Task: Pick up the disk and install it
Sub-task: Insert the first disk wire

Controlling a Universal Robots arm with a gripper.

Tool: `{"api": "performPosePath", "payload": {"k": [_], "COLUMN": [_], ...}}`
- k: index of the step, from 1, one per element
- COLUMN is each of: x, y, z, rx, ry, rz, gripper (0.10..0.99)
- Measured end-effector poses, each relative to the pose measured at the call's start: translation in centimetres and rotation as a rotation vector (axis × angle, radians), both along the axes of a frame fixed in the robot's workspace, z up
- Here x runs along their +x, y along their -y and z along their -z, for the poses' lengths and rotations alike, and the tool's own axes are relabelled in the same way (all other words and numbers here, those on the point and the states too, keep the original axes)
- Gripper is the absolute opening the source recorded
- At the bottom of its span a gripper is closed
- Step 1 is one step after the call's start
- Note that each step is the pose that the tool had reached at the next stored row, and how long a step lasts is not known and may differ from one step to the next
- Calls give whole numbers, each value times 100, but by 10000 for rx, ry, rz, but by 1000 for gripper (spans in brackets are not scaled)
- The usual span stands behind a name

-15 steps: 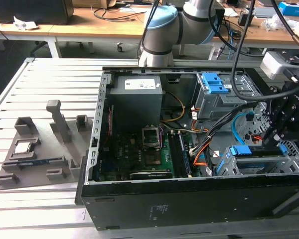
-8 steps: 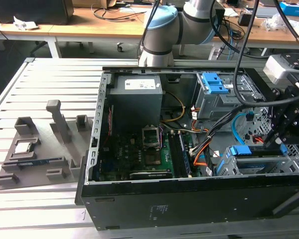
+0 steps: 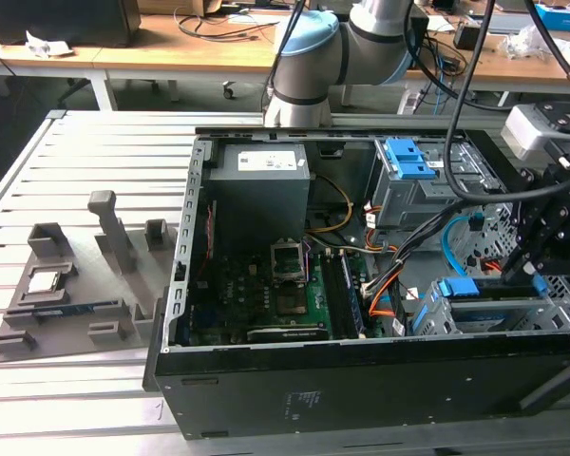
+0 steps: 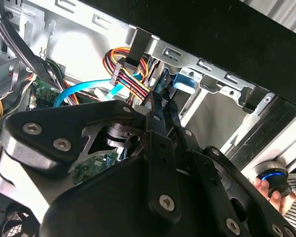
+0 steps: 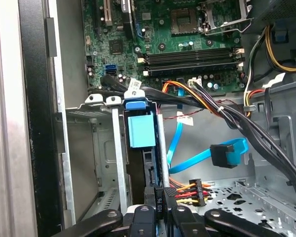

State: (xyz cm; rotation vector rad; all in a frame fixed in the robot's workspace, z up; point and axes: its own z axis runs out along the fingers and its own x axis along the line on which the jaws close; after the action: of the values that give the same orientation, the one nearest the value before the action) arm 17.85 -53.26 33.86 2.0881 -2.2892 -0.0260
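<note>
An open computer case lies on a slatted metal counter. The black gripper reaches into the drive cage at the case's front corner, on the exterior view's right. In the first wrist view, its fingers are closed on the disk, which stands on edge, blue frame showing, slotted in the cage beside the green motherboard and a light-blue cable.
</note>
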Motion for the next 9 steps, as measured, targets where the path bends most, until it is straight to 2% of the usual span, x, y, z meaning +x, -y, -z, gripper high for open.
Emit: {"api": "performPosePath", "payload": {"k": [9], "x": [-13], "y": [3], "z": [6], "rx": [5], "ry": [0], "rz": [0], "gripper": [184]}}
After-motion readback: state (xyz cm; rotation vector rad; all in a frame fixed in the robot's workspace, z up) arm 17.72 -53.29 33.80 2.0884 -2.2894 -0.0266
